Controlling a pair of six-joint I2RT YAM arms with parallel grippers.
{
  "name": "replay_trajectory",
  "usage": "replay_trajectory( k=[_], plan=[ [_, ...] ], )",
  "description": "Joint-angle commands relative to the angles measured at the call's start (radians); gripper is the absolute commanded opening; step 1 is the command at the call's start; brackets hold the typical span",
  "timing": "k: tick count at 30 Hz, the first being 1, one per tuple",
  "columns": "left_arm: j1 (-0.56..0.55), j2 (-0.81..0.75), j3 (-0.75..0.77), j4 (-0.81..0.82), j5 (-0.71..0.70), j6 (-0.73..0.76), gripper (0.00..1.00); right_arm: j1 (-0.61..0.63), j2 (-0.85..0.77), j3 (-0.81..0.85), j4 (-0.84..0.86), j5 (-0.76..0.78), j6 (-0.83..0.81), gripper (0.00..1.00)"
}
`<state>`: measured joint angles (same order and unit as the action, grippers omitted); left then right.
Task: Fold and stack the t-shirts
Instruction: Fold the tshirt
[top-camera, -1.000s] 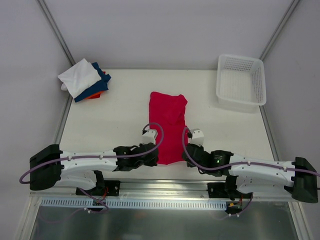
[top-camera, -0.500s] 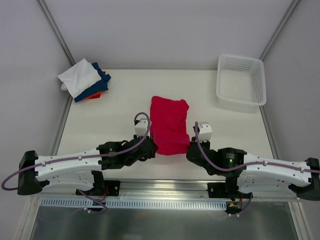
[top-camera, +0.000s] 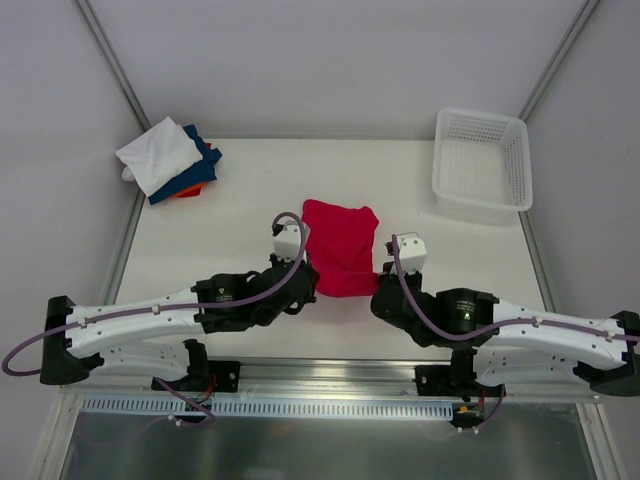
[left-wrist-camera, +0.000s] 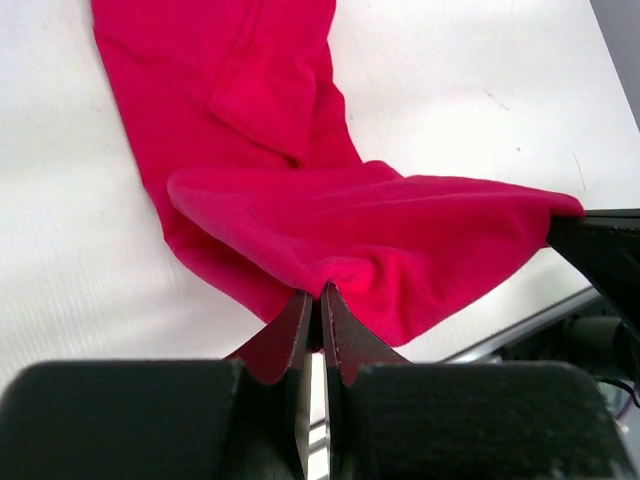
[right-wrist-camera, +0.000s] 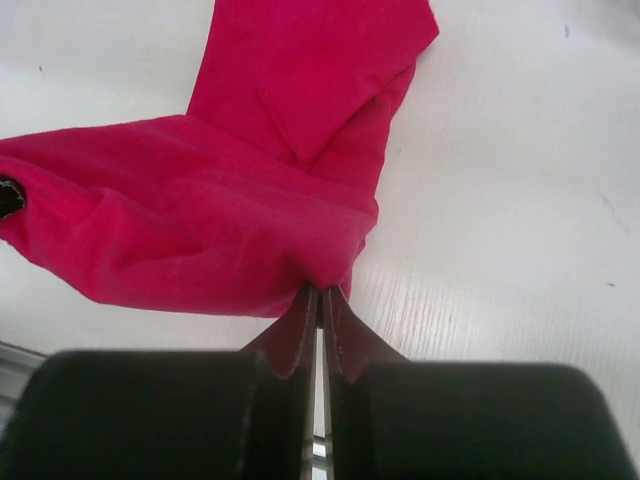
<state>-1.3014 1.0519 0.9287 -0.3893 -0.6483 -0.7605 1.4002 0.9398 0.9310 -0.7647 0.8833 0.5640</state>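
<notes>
With left gripper (left-wrist-camera: 314, 293) and right gripper (right-wrist-camera: 318, 292) each pinched tight on a near-hem corner of the red t-shirt (top-camera: 340, 245), lying just ahead of both, carry forward level, in step; lay hem on far edge before letting go.

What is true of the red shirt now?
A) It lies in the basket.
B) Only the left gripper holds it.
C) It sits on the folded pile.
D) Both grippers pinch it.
D: in the wrist views the left gripper and the right gripper are each shut on a fold of the red shirt.
</notes>
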Motion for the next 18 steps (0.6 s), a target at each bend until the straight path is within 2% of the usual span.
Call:
replay_trajectory(
  k=[1, 7, 18],
  plan=[
    [0.016, 0.025, 0.07, 0.004, -0.082, 0.098, 0.0, -0.029, 0.024, 0.078, -0.002, 0.071, -0.078, 0.01],
    [0.068, 0.051, 0.127, 0.006, -0.094, 0.179, 0.0, -0.124, 0.016, 0.106, 0.085, 0.043, -0.214, 0.01],
    [0.298, 0.125, 0.128, 0.127, 0.062, 0.306, 0.0, -0.389, 0.083, 0.106, 0.246, -0.162, -0.395, 0.01]
  ],
)
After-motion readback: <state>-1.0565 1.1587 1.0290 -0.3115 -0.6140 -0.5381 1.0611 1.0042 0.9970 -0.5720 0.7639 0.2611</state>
